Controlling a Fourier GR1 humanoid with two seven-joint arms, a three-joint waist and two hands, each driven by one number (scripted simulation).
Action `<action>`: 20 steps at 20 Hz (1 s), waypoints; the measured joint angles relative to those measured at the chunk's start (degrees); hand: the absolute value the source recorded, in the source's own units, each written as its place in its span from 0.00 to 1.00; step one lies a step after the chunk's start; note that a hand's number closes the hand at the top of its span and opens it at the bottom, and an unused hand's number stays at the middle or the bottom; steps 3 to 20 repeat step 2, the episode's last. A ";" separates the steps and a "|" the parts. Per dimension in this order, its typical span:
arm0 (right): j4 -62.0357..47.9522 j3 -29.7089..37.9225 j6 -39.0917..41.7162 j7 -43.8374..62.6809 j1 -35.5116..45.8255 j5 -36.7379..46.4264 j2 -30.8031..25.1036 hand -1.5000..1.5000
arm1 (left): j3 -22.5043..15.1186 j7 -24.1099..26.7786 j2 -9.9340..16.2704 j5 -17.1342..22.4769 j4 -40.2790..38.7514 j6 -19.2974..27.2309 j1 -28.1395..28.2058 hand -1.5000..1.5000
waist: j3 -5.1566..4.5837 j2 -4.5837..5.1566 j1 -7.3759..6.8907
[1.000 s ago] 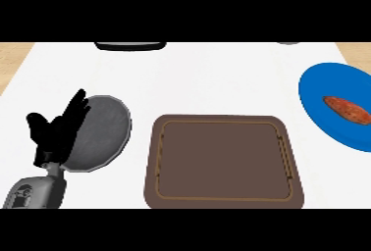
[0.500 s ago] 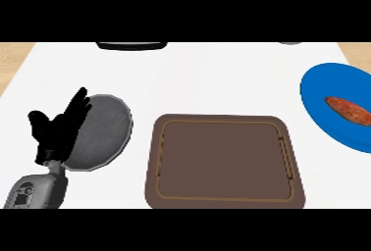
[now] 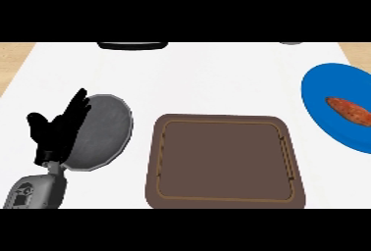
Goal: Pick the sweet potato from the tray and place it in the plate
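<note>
The orange-brown sweet potato (image 3: pixel 348 110) lies on the blue plate (image 3: pixel 328 93) at the right edge of the head view. The brown tray (image 3: pixel 225 196) sits in the middle of the white counter with nothing on it. My left hand (image 3: pixel 56 131) rests open at the left, fingers up, in front of a grey round dish. My right hand does not show in the view.
A grey round dish (image 3: pixel 103 132) lies left of the tray, partly behind my left hand. A dark object (image 3: pixel 132 45) sits at the counter's far edge, and a small grey thing (image 3: pixel 291 43) peeks in at the far right.
</note>
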State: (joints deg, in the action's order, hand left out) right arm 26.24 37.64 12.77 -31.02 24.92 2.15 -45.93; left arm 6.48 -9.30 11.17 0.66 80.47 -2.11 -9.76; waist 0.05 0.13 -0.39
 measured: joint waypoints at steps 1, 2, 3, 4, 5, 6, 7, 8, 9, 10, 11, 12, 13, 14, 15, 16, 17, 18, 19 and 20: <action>-1.34 -0.25 -0.08 -0.38 0.43 0.21 -0.69 0.00 | 0.14 0.37 0.02 0.00 -0.12 -0.12 0.21 0.50 | 0.02 0.02 -0.07; -2.77 -0.27 0.29 -1.18 0.50 0.26 -1.45 0.00 | 0.07 0.24 0.01 0.03 0.80 -0.26 1.06 0.50 | 0.03 0.04 -0.19; -2.77 -0.27 0.29 -1.18 0.50 0.26 -1.45 0.00 | 0.07 0.24 0.01 0.03 0.80 -0.26 1.06 0.50 | 0.03 0.04 -0.19; -2.77 -0.27 0.29 -1.18 0.50 0.26 -1.45 0.00 | 0.07 0.24 0.01 0.03 0.80 -0.26 1.06 0.50 | 0.03 0.04 -0.19; -2.77 -0.27 0.29 -1.18 0.50 0.26 -1.45 0.00 | 0.07 0.24 0.01 0.03 0.80 -0.26 1.06 0.50 | 0.03 0.04 -0.19; -2.77 -0.27 0.29 -1.18 0.50 0.26 -1.45 0.00 | 0.07 0.24 0.01 0.03 0.80 -0.26 1.06 0.50 | 0.03 0.04 -0.19; -2.77 -0.27 0.29 -1.18 0.50 0.26 -1.45 0.00 | 0.07 0.24 0.01 0.03 0.80 -0.26 1.06 0.50 | 0.03 0.04 -0.19; -2.77 -0.27 0.29 -1.18 0.50 0.26 -1.45 0.00 | 0.07 0.24 0.01 0.03 0.80 -0.26 1.06 0.50 | 0.03 0.04 -0.19; -2.77 -0.27 0.29 -1.18 0.50 0.26 -1.45 0.00 | 0.07 0.24 0.01 0.03 0.80 -0.26 1.06 0.50 | 0.03 0.04 -0.19; -2.77 -0.27 0.29 -1.18 0.50 0.26 -1.45 0.00 | 0.07 0.24 0.01 0.03 0.80 -0.26 1.06 0.50 | 0.03 0.04 -0.19; -2.77 -0.27 0.29 -1.18 0.50 0.26 -1.45 0.00 | 0.07 0.24 0.01 0.03 0.80 -0.26 1.06 0.50 | 0.03 0.04 -0.19; -2.77 -0.27 0.29 -1.18 0.50 0.26 -1.45 0.00 | 0.07 0.24 0.01 0.03 0.80 -0.26 1.06 0.50 | 0.03 0.04 -0.19; -2.77 -0.27 0.29 -1.18 0.50 0.26 -1.45 0.00 | 0.07 0.24 0.01 0.03 0.80 -0.26 1.06 0.50 | 0.03 0.04 -0.19; -2.77 -0.27 0.29 -1.18 0.50 0.26 -1.45 0.00 | 0.07 0.24 0.01 0.03 0.80 -0.26 1.06 0.50 | 0.03 0.04 -0.19; -2.77 -0.27 0.29 -1.18 0.50 0.26 -1.45 0.00 | 0.07 0.24 0.01 0.03 0.80 -0.26 1.06 0.50 | 0.03 0.04 -0.19; -2.77 -0.27 0.29 -1.18 0.50 0.26 -1.45 0.00 | 0.07 0.24 0.01 0.03 0.80 -0.26 1.06 0.50 | 0.03 0.04 -0.19; -2.77 -0.27 0.29 -1.18 0.50 0.26 -1.45 0.00 | 0.07 0.24 0.01 0.03 0.80 -0.26 1.06 0.50 | 0.03 0.04 -0.19; -2.77 -0.27 0.29 -1.18 0.50 0.26 -1.45 0.00 | 0.07 0.24 0.01 0.03 0.80 -0.26 1.06 0.50 | 0.03 0.04 -0.19; -2.77 -0.27 0.29 -1.18 0.50 0.26 -1.45 0.00 | 0.07 0.24 0.01 0.03 0.80 -0.26 1.06 0.50 | 0.03 0.04 -0.19; -2.77 -0.27 0.29 -1.18 0.50 0.26 -1.45 0.00 | 0.07 0.24 0.01 0.03 0.80 -0.26 1.06 0.50 | 0.03 0.04 -0.19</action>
